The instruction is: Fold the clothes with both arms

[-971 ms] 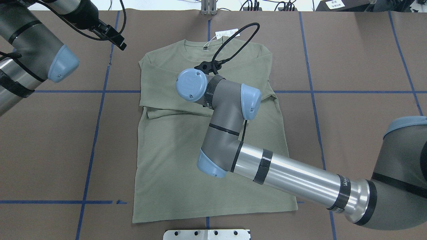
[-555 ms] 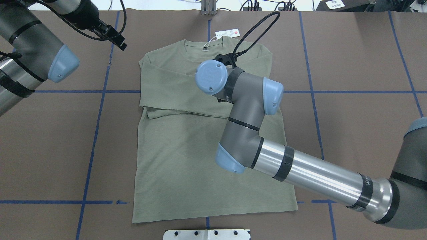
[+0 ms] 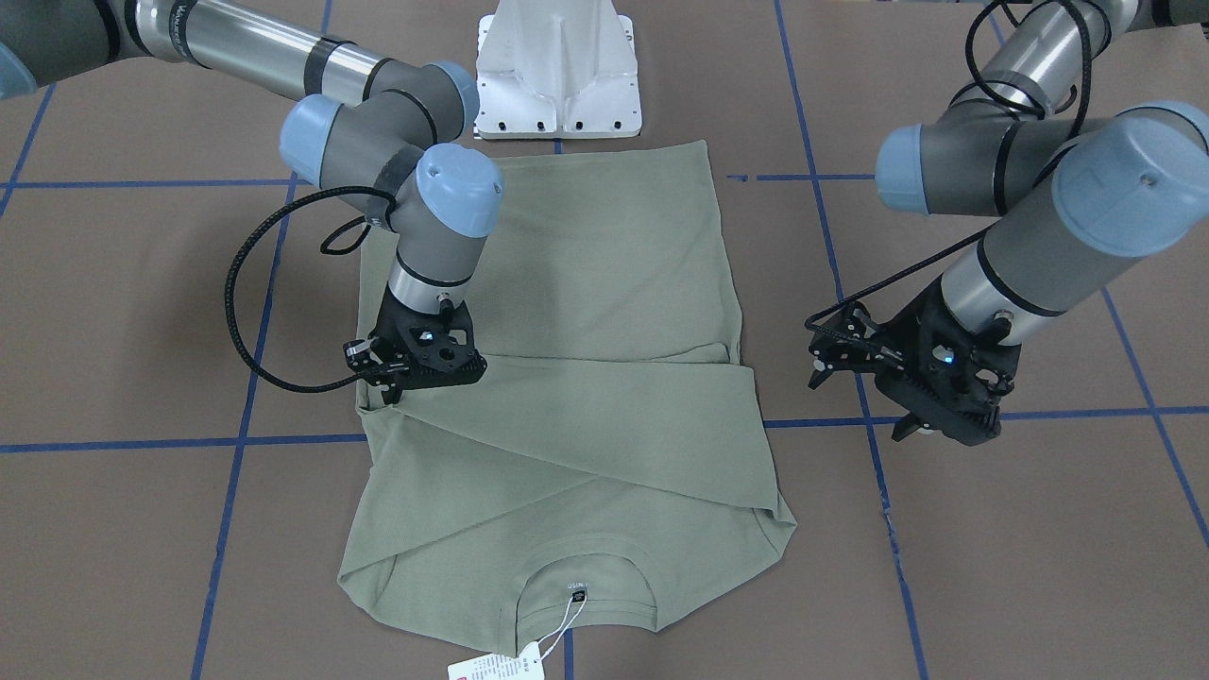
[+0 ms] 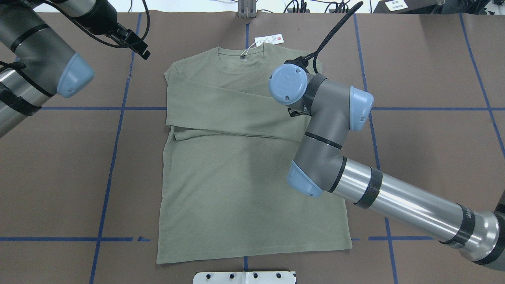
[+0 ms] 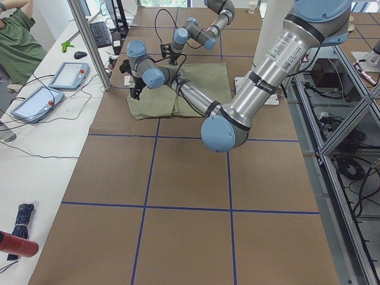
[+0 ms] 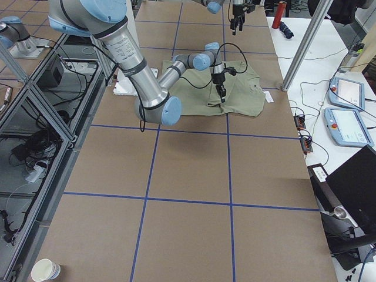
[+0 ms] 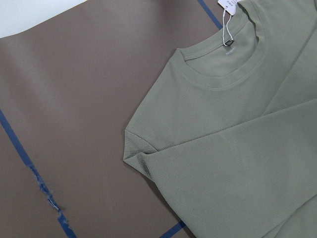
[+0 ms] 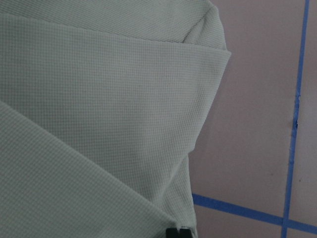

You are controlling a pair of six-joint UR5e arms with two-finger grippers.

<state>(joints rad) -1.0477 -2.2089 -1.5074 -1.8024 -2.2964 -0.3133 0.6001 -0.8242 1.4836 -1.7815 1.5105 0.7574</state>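
Right claw (image 3: pixel 385 385) over shirt (image 3: pixel 586 274), brown table (image 3: pixel 123 529) — blue-taped

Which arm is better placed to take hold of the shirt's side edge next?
Probably the right one. The right gripper is low at the edge of the shirt, by the folded sleeves. The left gripper hangs over the table, apart from the shirt.

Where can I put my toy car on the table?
Bare brown table lies left of the green shirt, nearer the robot than the left arm. More lies at the far right corner, beyond the right arm. It's crowded at the shirt's shoulder, by the right gripper.
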